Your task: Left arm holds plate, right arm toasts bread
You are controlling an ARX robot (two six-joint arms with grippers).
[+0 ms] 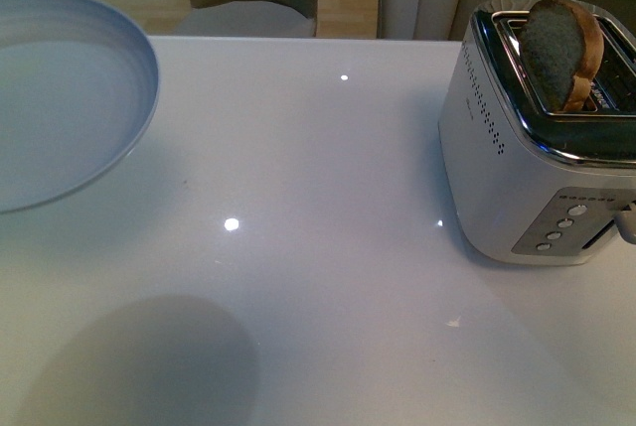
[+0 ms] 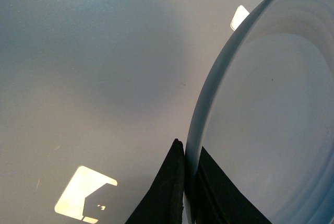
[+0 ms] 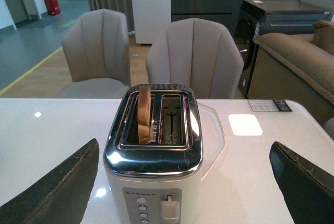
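The pale blue-grey plate (image 1: 60,98) hangs empty above the table at the far left of the front view. My left gripper (image 2: 187,182) is shut on the plate (image 2: 266,130) at its rim, one black finger on each side. The bread (image 1: 562,49) stands upright in one slot of the white and chrome toaster (image 1: 527,158) at the right, its top sticking out. In the right wrist view the bread (image 3: 144,114) sits in one slot and the other slot is empty. My right gripper (image 3: 182,187) is open, its fingers wide on either side of the toaster (image 3: 154,172), facing its lever (image 3: 169,208).
The glossy white table (image 1: 318,247) carries the plate's shadow at the near left. Beige chairs (image 3: 193,57) stand beyond the table's far edge, and a sofa (image 3: 297,62) and cabinets lie further back.
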